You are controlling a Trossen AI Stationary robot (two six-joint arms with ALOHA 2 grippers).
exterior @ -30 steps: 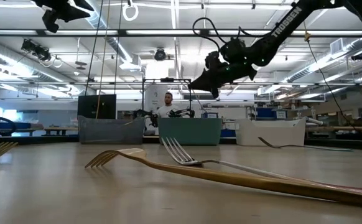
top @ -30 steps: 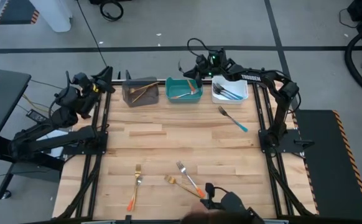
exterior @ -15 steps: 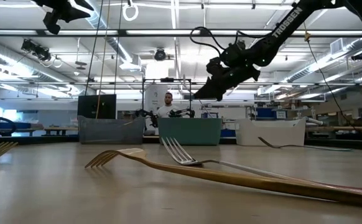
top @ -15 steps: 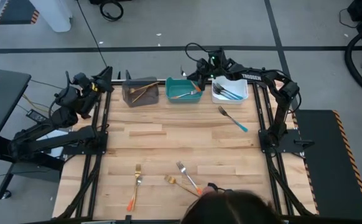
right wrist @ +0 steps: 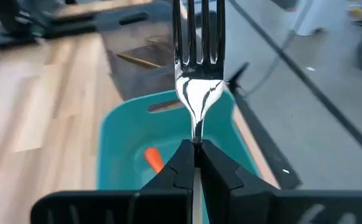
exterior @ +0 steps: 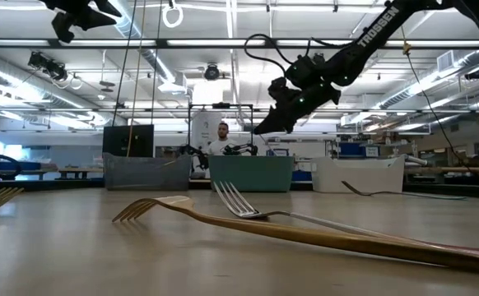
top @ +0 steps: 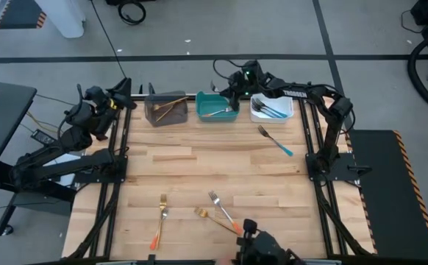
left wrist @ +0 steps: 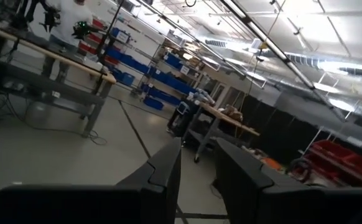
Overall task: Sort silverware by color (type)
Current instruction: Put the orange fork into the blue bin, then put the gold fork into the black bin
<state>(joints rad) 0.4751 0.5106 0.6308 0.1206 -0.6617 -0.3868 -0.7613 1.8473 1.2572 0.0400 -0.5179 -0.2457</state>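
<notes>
Above the teal bin (right wrist: 116,146), the right tool (right wrist: 195,163) is pinching a fork (right wrist: 198,68) upright by its neck.
If that thin pinch is slipping, the fork is risking a drop into the bin; the left tool (left wrist: 196,168) is waiting spread off the wooden worktop (top: 199,158), loose forks (top: 221,210) lying near, workshop shelving beyond.
</notes>
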